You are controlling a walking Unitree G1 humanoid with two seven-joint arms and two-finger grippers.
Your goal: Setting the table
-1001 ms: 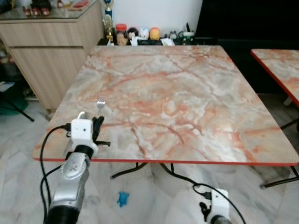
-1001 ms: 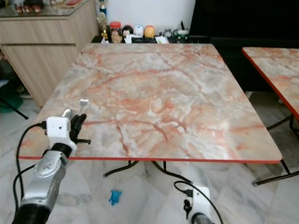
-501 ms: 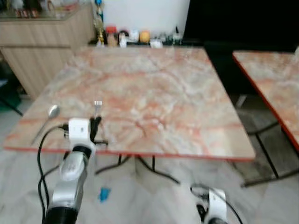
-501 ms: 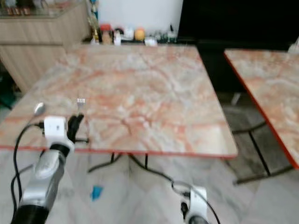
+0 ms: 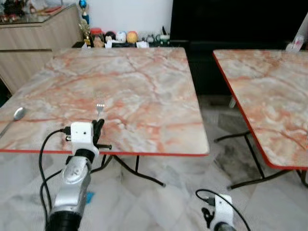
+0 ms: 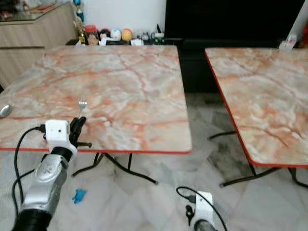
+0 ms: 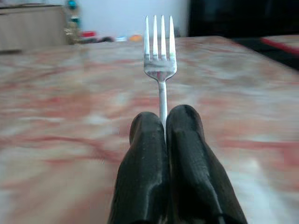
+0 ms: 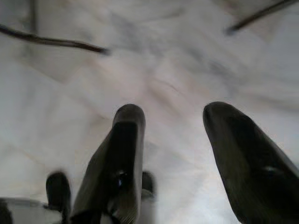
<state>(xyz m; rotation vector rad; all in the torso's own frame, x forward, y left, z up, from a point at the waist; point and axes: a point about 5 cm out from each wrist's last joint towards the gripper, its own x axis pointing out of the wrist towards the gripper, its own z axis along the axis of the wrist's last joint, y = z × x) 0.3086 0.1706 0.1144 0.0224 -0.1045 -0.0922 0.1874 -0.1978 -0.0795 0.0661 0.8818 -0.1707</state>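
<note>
The left gripper (image 5: 98, 129) sits over the near red edge of the marble table (image 5: 130, 82), its two black fingers (image 7: 187, 154) pressed together on the handle of a fork (image 7: 160, 60), tines pointing out over the tabletop. A spoon (image 5: 15, 115) lies near the table's left border, well apart from the fork. A second marble table (image 5: 269, 96) stands to the right, with a strip of pale tiled floor (image 5: 221, 139) between the two. That makes two tables, one fork, one spoon. The right gripper (image 8: 173, 140) hangs low over the floor, its fingers spread wide and holding nothing. Beyond the first table, small jars and ornaments (image 5: 120, 37) line a low shelf beside a wooden cabinet (image 5: 33, 38). A blue scrap (image 6: 78, 195) lies on the floor.
</note>
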